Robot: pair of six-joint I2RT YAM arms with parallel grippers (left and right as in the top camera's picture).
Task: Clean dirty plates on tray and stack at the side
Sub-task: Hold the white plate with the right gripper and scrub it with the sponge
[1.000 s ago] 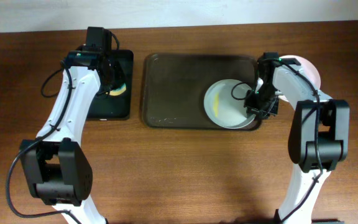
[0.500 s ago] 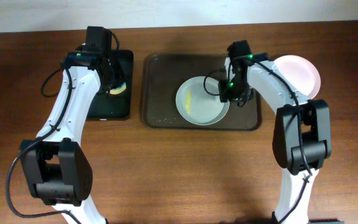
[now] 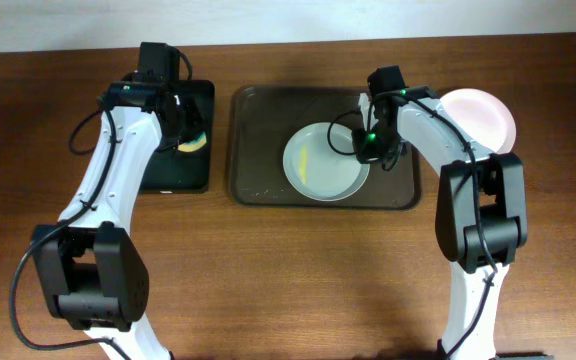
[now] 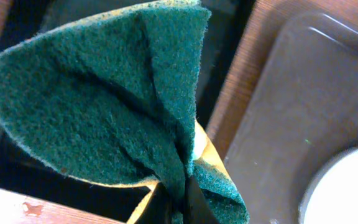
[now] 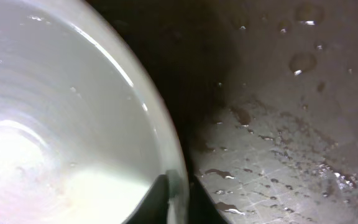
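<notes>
A white plate (image 3: pixel 323 172) with a yellow smear lies in the middle of the dark brown tray (image 3: pixel 263 140). My right gripper (image 3: pixel 365 150) is shut on the plate's right rim; the right wrist view shows the fingers pinching the rim (image 5: pixel 174 199) of the plate (image 5: pixel 55 124) over the wet tray (image 5: pixel 291 124). A second, pale pink plate (image 3: pixel 480 115) lies on the table right of the tray. A third plate is not in view. My left gripper (image 3: pixel 180 135) is shut on a green and yellow sponge (image 4: pixel 104 93), held above the black tray (image 3: pixel 168 175).
The small black tray stands left of the brown tray. Water drops lie on the brown tray's floor (image 5: pixel 303 62). The left wrist view shows the brown tray (image 4: pixel 291 118) and the plate's edge (image 4: pixel 347 193) at lower right.
My right gripper has dragged the plate from the tray's lower right corner to its middle. Since half a second ago it has hardly moved. The left arm has stayed still.
</notes>
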